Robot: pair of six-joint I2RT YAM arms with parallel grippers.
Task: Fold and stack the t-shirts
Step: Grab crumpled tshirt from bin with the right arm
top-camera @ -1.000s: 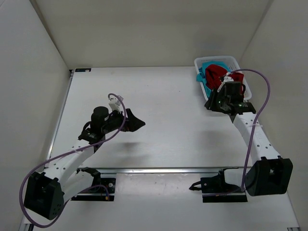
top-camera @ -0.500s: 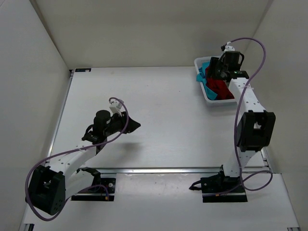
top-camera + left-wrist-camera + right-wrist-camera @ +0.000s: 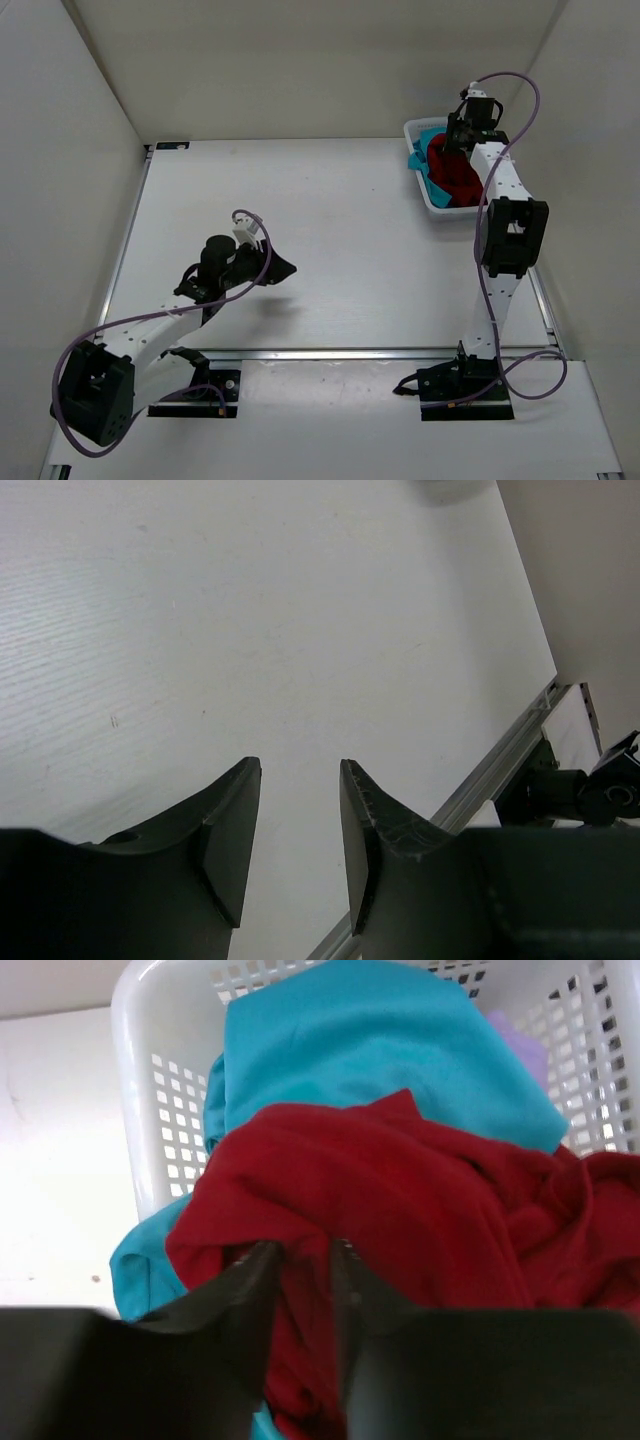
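Shirts: dark red t-shirt (image 3: 400, 1190) is lying over teal t-shirt (image 3: 370, 1040), both sitting in white basket (image 3: 140, 1020).
Right gripper (image 3: 300, 1260): jaws are pinching a red fold.
Left gripper (image 3: 297, 770): jaws are hanging slightly parted over bare table (image 3: 250, 600).
Advice: lifting slowly and watching that teal isn't snagging.

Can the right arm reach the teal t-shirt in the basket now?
Probably yes: the teal t-shirt lies bare just beyond the right end effector, though the red t-shirt covers part of it.
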